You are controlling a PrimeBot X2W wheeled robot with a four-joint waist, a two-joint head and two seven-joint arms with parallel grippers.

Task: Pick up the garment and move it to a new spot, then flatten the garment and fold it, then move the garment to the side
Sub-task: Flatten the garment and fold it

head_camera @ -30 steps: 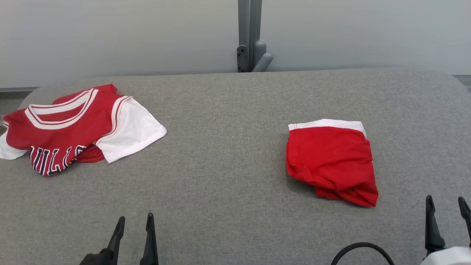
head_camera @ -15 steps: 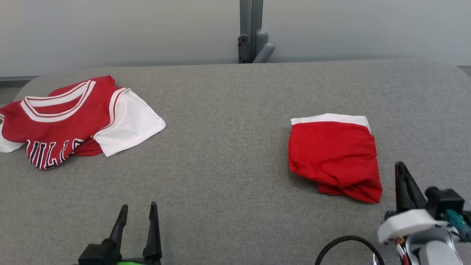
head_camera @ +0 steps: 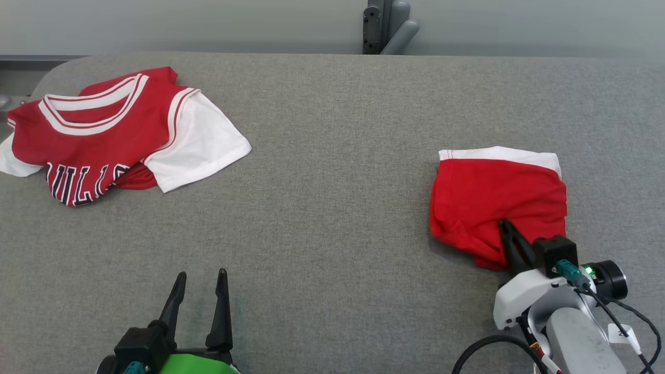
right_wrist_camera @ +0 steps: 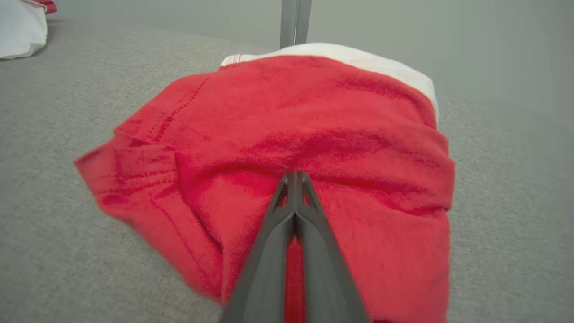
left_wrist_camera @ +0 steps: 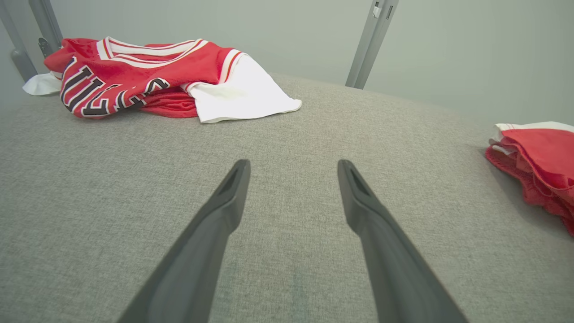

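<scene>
While the red garment point(head_camera: 499, 187) lies roughly folded at the right of the table point(head_camera: 337, 171), the task does not look quite finished: the right gripper point(head_camera: 504, 223) rests its tips, pressed together, on the cloth's near part, though whether a fold is pinched I cannot tell. The left gripper point(head_camera: 201, 274) stands spread over bare table. Tidying the folded garment and moving it to the side are left to do

Left hand point(head_camera: 201, 272): long dark tapered fingers point(head_camera: 222, 306), black base point(head_camera: 137, 345), green housing point(head_camera: 192, 364). Right hand point(head_camera: 503, 222): white-grey wrist shell point(head_camera: 519, 298), black camera block point(head_camera: 558, 252), teal plug point(head_camera: 569, 271), green light point(head_camera: 588, 270), black cables point(head_camera: 478, 344).
</scene>
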